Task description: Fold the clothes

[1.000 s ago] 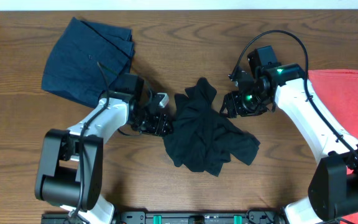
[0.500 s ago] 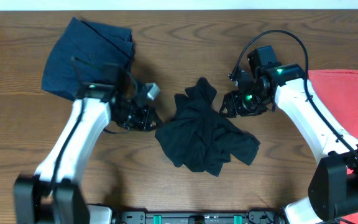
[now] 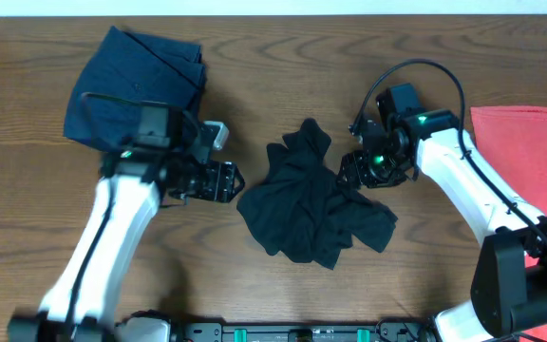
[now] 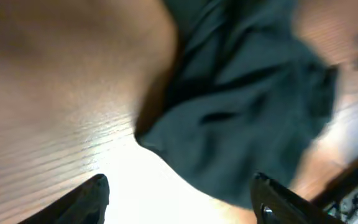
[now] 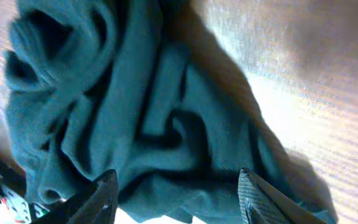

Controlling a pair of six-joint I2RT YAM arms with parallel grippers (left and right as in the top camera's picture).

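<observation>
Fingers of the left gripper [image 4: 180, 200]: two dark, smooth tips [image 4: 95, 196] stood wide apart with nothing between them. They touched no cloth. Bare glossy wood showed under them in the left wrist view.

Fingers of the right gripper [image 5: 179, 196]: dark tips [image 5: 104, 193] stood apart and were not clamped on anything. Rumpled cloth lay behind the gap. Contact with the cloth could not be told.

Black T-shirt [image 3: 311, 214]: soft matte knit, crumpled into an irregular heap. It had deep curved folds and a bunched lump at its far end. It lay mid-table between the two grippers. Its near-left corner ended just beside the left gripper [image 3: 224, 180]. The right gripper [image 3: 349, 171] hung over its right edge.

Navy garment [image 3: 131, 90]: a flat, roughly four-sided fold with layered edges at the far left. The left arm crossed its near corner.

Coral-red T-shirt [image 3: 530, 152]: lay flat at the right edge of the table and was partly cut off by the frame.

Table [image 3: 283, 57]: dark brown wood with lengthwise grain.

Change over the last second: the left gripper had been against the shirt's left edge and had drawn back leftward. The shirt's left corner then lay further left than before. The left fingers had parted. The right gripper had shifted only slightly, toward the shirt.
</observation>
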